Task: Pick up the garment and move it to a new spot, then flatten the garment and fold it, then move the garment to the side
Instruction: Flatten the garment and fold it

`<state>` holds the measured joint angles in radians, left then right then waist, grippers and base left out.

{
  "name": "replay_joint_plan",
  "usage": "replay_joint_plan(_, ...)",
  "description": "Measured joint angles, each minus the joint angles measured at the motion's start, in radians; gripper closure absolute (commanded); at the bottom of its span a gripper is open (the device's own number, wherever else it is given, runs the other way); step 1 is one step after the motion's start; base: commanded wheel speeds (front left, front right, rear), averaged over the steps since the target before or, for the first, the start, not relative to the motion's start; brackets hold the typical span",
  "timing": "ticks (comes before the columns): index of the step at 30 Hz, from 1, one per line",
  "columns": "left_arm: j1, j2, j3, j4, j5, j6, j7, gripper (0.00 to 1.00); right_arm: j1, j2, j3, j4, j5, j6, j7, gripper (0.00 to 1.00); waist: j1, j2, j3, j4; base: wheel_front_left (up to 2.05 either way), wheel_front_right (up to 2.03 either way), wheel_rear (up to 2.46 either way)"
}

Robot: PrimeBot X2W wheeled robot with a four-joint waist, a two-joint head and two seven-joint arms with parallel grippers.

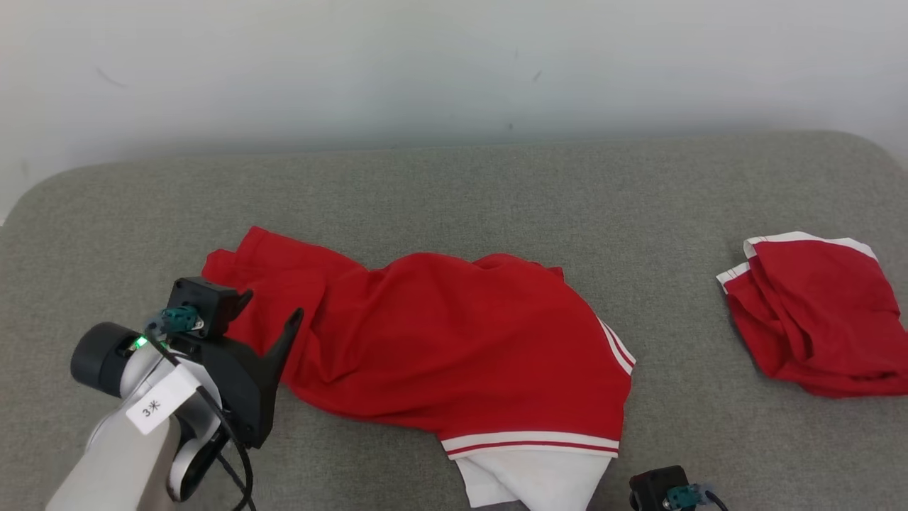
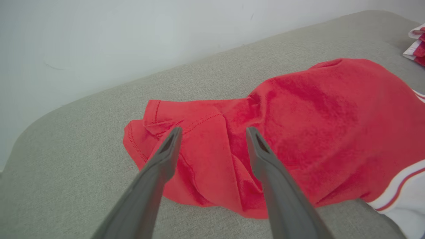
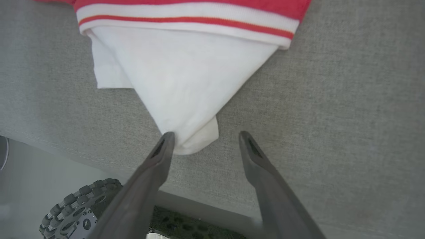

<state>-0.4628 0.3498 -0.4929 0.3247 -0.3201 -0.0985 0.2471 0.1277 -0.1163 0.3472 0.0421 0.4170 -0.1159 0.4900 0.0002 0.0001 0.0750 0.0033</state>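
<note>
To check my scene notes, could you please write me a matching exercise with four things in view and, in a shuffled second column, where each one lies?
Things:
1. large red garment
2. white panel
3. bundled red garment
4. wheel

Places:
A. at the right end of the grey surface
B. beyond the surface's near edge, lower down
C. crumpled across the middle of the surface
D. poking out from under the striped hem, toward the near edge

Pairs: 1-C, 2-D, 3-A, 4-B
</note>
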Motion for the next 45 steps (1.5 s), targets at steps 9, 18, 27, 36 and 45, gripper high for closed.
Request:
replay_joint_plan(9,-0.072,0.032,-0.010,0.118,0.008,-0.016,0.025,0.00,0.000,0.004,0.023,-0.052,0.012,0.001,0.075,0.00,-0.0001,0.0001,0.040,-0.045,0.00,0.00,0.00)
replay_joint_plan(18,-0.167,0.044,-0.005,0.242,0.052,-0.007,0.069,0.00,0.011,-0.006,0.055,-0.154,0.057,0.036,0.137,0.00,-0.0001,0.0000,0.083,-0.077,0.00,0.00,0.00)
replay_joint_plan(27,-0.230,-0.003,-0.011,0.341,0.060,0.009,0.076,0.00,0.024,-0.021,0.045,-0.216,0.068,0.044,0.171,0.00,-0.0001,0.0000,0.122,-0.092,0.00,0.00,0.00)
replay_joint_plan(36,-0.251,-0.013,-0.009,0.430,0.060,0.020,0.057,0.00,-0.010,-0.028,0.030,-0.248,0.034,0.026,0.171,0.00,-0.0002,0.0000,0.133,-0.088,0.00,0.00,0.00)
replay_joint_plan(45,-0.271,-0.012,-0.001,0.483,0.061,0.019,0.037,0.13,-0.008,-0.028,0.034,-0.248,0.031,0.019,0.198,0.00,-0.0002,0.0000,0.135,-0.077,0.00,0.00,0.00)
